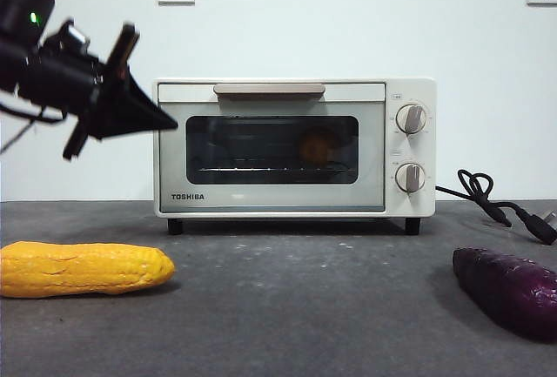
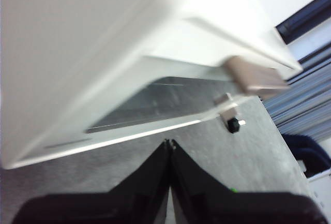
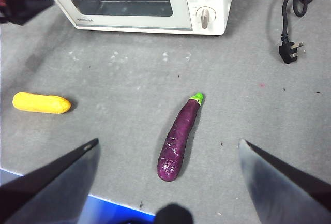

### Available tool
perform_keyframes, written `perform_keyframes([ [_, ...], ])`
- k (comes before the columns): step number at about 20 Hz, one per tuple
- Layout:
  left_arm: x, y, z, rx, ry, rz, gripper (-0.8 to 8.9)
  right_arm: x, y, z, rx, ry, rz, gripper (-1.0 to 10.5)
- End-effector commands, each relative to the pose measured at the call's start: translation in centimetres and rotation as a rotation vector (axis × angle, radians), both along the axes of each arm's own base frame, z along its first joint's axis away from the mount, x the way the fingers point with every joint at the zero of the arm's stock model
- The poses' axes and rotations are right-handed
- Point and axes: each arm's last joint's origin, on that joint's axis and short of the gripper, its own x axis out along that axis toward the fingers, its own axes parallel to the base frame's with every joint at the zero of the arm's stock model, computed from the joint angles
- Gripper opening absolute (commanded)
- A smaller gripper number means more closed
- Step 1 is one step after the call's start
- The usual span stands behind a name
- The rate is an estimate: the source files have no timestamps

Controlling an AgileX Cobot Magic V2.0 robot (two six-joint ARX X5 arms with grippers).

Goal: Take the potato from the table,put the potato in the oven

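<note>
The cream-white Toshiba oven [image 1: 296, 146] stands at the back of the dark grey table [image 1: 287, 307] with its door shut. Behind the dark glass, the tan-orange potato [image 1: 319, 147] rests on the wire rack. My left gripper [image 1: 168, 121] is shut and empty, its tip close to the oven's upper left front corner. In the left wrist view that gripper [image 2: 169, 144] points at the oven [image 2: 103, 43] below the beige handle [image 2: 256, 76]. My right gripper [image 3: 168, 141] hangs open high over the table, holding nothing, well in front of the oven [image 3: 134, 1].
A yellow corn cob [image 1: 83, 268] lies front left on the table. A dark purple eggplant [image 1: 509, 290] lies front right. The oven's black power cord [image 1: 487, 198] trails to the right. Two wall sockets sit high on the white wall.
</note>
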Motion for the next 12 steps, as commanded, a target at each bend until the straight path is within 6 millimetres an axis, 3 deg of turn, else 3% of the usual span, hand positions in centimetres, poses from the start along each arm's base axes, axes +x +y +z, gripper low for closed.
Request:
perform_keyframes([
  [1, -1.7, -0.4, 2.4, 0.076, -0.073, -0.032, -0.08, -0.1, 0.0, 0.1, -0.011, -0.016, 0.016, 4.4],
  [7, -9.1, -1.1, 8.2, 0.333, -0.166, -0.022, -0.08, 0.1, 0.2, 0.2, -0.036, -0.029, 0.078, 4.4],
  [12, -15.6, -0.9, 11.1, 0.445, -0.199, -0.031, -0.08, 0.8, 1.0, 0.0, -0.018, 0.017, 0.203, 4.4],
])
